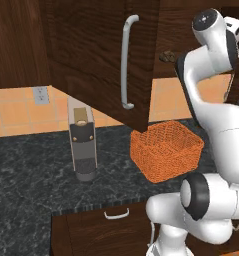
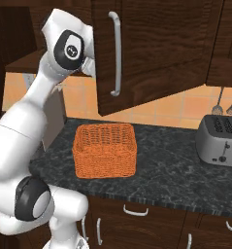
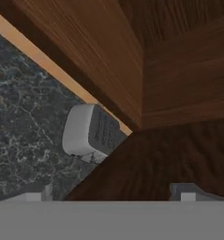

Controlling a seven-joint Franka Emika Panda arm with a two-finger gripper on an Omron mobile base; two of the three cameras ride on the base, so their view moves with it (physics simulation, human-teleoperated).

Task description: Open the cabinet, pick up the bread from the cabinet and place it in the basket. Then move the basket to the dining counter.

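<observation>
The dark brown cabinet stands with its left door (image 1: pixel 98 55) swung out over the counter, curved silver handle (image 1: pixel 127 60) facing me. On the shelf inside lies the bread (image 1: pixel 166 56), a small dark lump. Below it the orange woven basket (image 1: pixel 166 150) sits on the black granite; it is also in the right base view (image 2: pixel 105 150). My arm reaches up into the cabinet opening to the right of the bread. In the hand view my gripper (image 3: pixel 112 192) is open, its fingertips (image 3: pixel 36 191) wide apart in front of the open right cabinet door with nothing between them. The dining counter is out of view.
A grey coffee machine (image 1: pixel 82 137) stands left of the basket. A silver toaster (image 2: pixel 219 141) sits at the right of the worktop and shows below the cabinet in the hand view (image 3: pixel 92 133). Drawers with short handles (image 1: pixel 116 215) run under the counter edge.
</observation>
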